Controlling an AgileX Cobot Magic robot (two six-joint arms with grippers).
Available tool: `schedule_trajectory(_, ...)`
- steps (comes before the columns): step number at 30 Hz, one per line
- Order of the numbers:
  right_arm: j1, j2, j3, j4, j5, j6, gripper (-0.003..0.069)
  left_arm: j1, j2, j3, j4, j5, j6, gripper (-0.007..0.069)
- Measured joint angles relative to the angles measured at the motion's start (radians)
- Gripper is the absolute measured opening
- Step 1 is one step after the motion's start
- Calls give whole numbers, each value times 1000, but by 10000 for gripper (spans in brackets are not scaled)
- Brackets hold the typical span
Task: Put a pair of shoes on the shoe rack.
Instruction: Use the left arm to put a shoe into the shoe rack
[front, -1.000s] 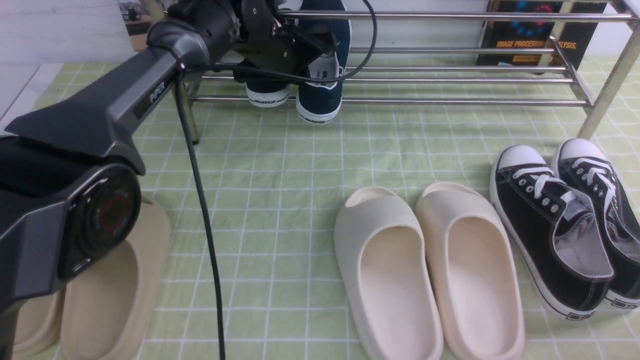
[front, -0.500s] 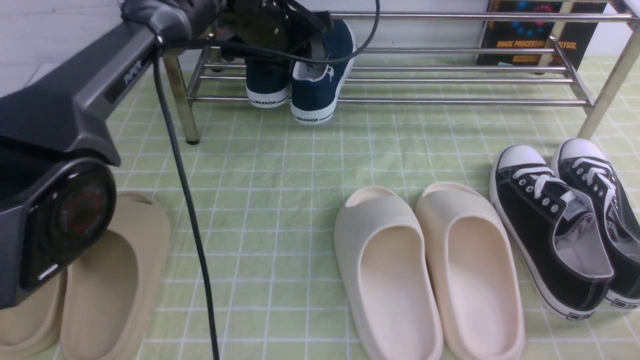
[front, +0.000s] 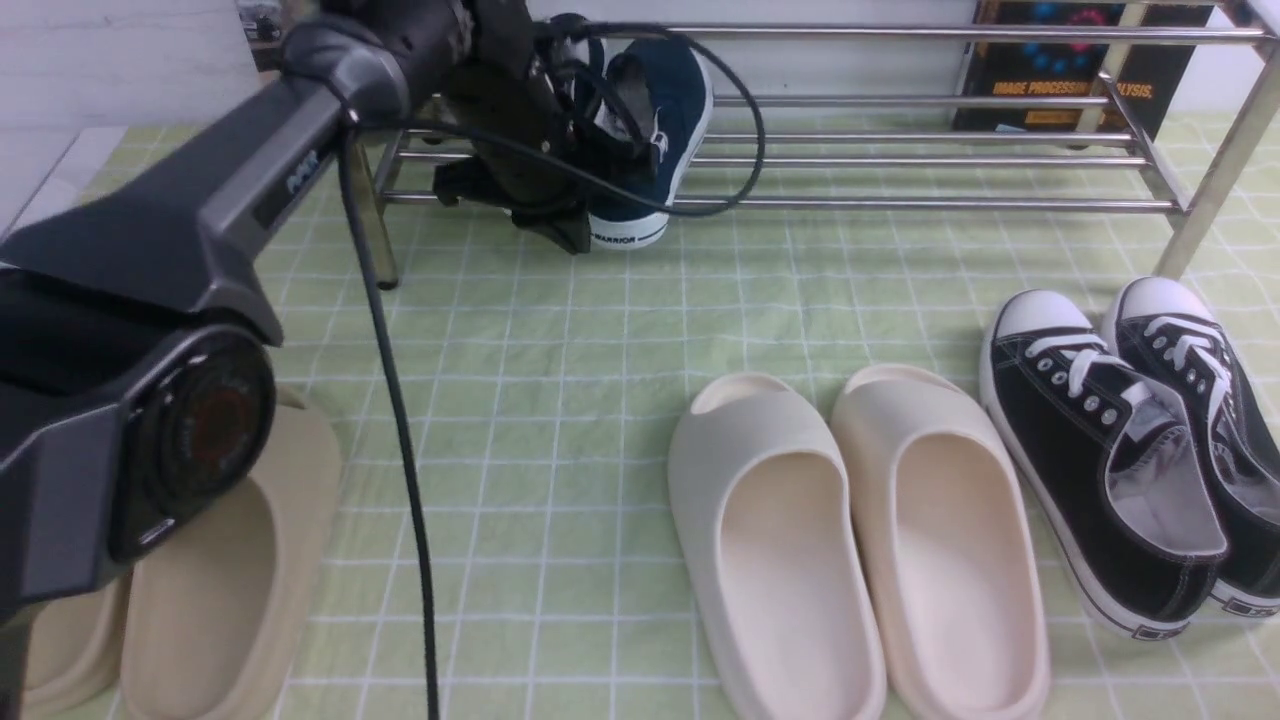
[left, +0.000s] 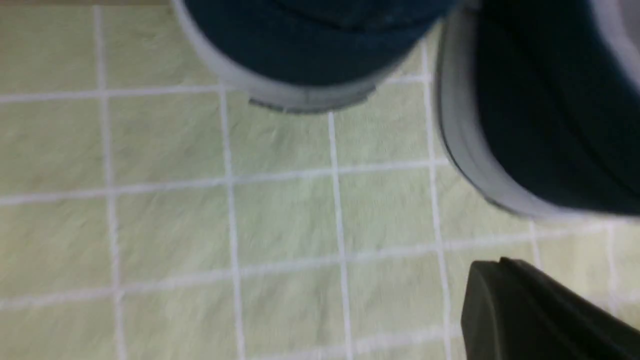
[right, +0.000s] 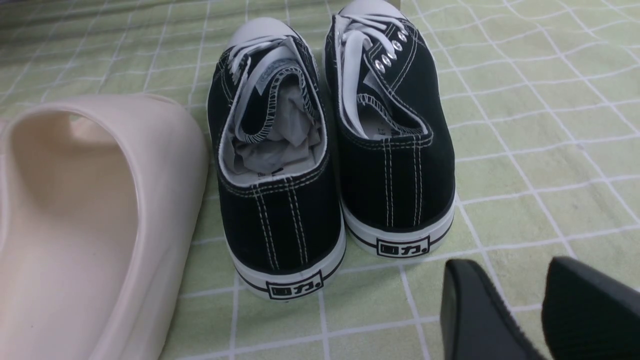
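Observation:
The shoe rack (front: 900, 203) of silver tubes stands at the back. One navy shoe (front: 660, 120) rests on its lower shelf, with the white "WARRIOR" heel (front: 625, 238) sticking out over the front bar. The other navy shoe is hidden behind my left gripper (front: 560, 235), which hangs low, pointing down, just in front of the rack. In the left wrist view both navy heels (left: 305, 50) (left: 550, 125) show above the green cloth. The left gripper (left: 500, 262) looks shut and empty. My right gripper (right: 505, 267) is open and empty, just in front of the black sneakers.
A pair of cream slides (front: 770, 540) lies mid-front, and black lace-up sneakers (front: 1100, 450) (right: 280, 175) lie at the right. Beige slides (front: 210, 580) lie at front left under my left arm. A dark box (front: 1070, 70) stands behind the rack. A black cable (front: 400, 450) hangs down.
My left gripper has let go of the right navy shoe, drawn back from the rack and dropped low in front of the left shoe, which it now hides. The right navy shoe stays on the shelf.

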Motion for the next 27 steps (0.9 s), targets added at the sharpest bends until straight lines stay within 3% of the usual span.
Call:
schedule_trajectory(6, 0, 0, 0, 0, 0, 0, 246, 0, 21, 1, -17, -78, -38, -13)
schedule_trajectory(10, 0, 0, 0, 0, 0, 0, 246, -2, 22, 1, -23, -242, -132, -13)
schedule_trajectory(14, 0, 0, 0, 0, 0, 0, 246, -1, 22, 1, -22, -269, -156, -13)
schedule_trajectory(19, 0, 0, 0, 0, 0, 0, 246, -1, 23, 1, -22, -236, -154, -13)
schedule_trajectory(27, 0, 0, 0, 0, 0, 0, 246, -1, -145, 3, 29, 34, -14, -13)
